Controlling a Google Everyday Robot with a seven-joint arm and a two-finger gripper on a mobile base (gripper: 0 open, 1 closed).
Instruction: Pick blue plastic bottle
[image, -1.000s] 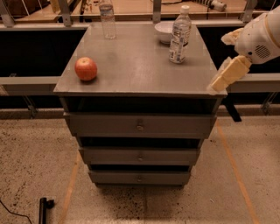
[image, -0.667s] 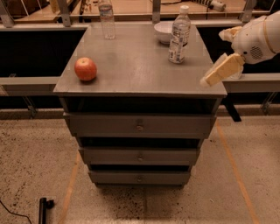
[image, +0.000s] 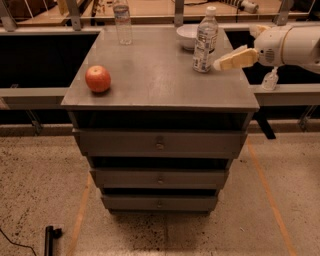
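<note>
The blue plastic bottle (image: 204, 42) is clear with a white cap and a wide pale label. It stands upright near the back right of the grey cabinet top (image: 155, 75). My gripper (image: 235, 51) comes in from the right at about the height of the bottle's upper half. One pale yellow finger (image: 235, 59) points at the bottle, its tip just right of the bottle and apart from it. The other finger shows higher, near the white wrist. The gripper is open and holds nothing.
A red apple (image: 98, 78) lies at the left of the top. A slimmer clear bottle (image: 122, 21) stands at the back left, and a white bowl (image: 185, 36) sits behind the blue bottle. A small pump-top bottle (image: 270, 80) stands on the right ledge. Three drawers sit below.
My gripper has moved left and toward the back, from beside the cabinet's right front corner to close beside the bottle. The bottle, apple and bowl have not moved.
</note>
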